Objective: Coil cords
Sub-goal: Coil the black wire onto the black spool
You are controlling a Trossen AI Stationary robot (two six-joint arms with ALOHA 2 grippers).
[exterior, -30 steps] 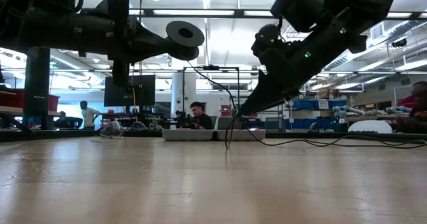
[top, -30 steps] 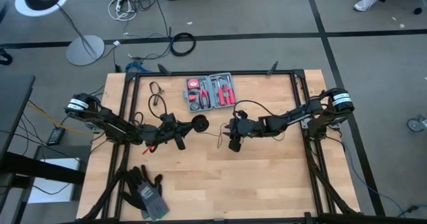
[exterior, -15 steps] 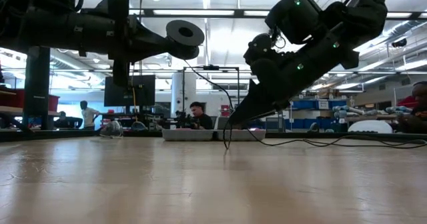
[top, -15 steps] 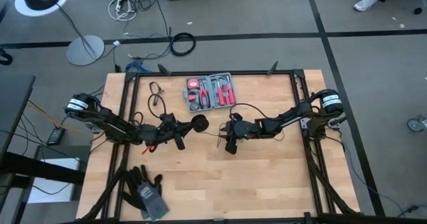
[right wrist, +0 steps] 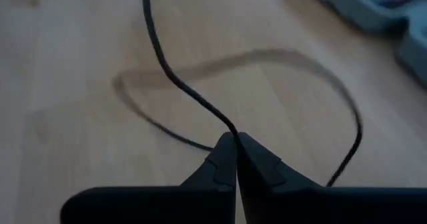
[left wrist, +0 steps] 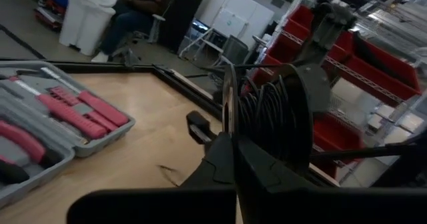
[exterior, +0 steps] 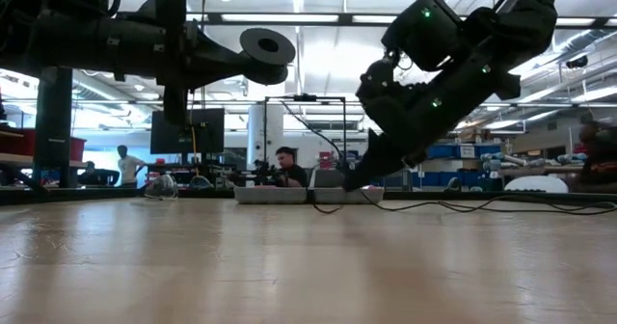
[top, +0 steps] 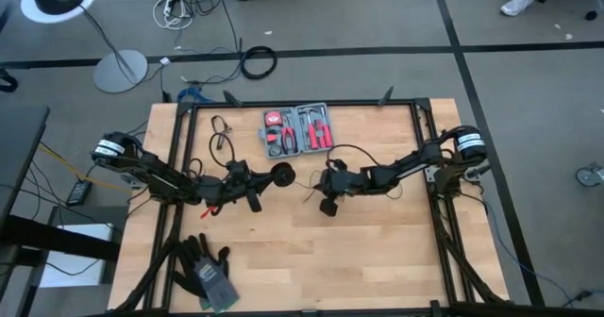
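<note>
The left hand (top: 276,175) is closed on a round black spool (exterior: 267,47) carrying several turns of the thin black cord (left wrist: 267,114), and holds it raised above the tabletop (top: 311,251) near the centre. The right hand (top: 310,192) sits just to the right of the spool, low over the tabletop, with its fingers (right wrist: 230,159) pressed together on the cord, which runs from the fingertips in a loose curve over the wood. The cord's course between the two hands appears continuous, though the overhead view is too coarse to confirm. A grey tool kit (top: 298,129) lies open behind both hands.
</note>
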